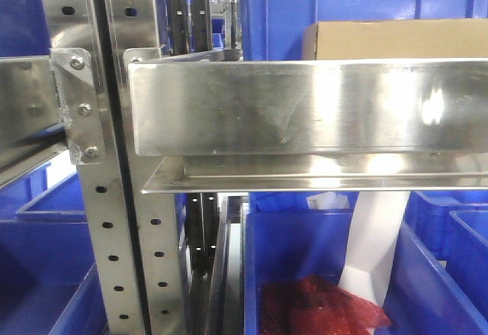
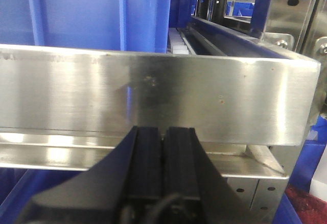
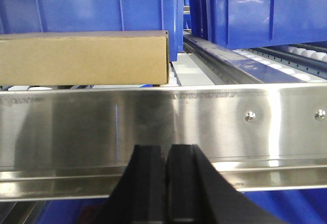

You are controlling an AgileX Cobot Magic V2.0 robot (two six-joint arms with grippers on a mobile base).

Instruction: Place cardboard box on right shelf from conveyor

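cardboard box (image 3: 84,58) sits on right shelf (image 3: 168,127), behind its tall front lip, apart from both grippers. left gripper (image 2: 163,155) and right gripper (image 3: 166,170): pads pressed together, holding nothing. judged light, stiff, smooth-faced; if regrasped, squeeze the two long side faces.

The shelf's tall steel lip (image 3: 163,127) stands straight across in front of the right gripper (image 3: 166,155); open room lies only above it, beside the cardboard box (image 3: 84,58), in front of the blue bins (image 3: 265,9).
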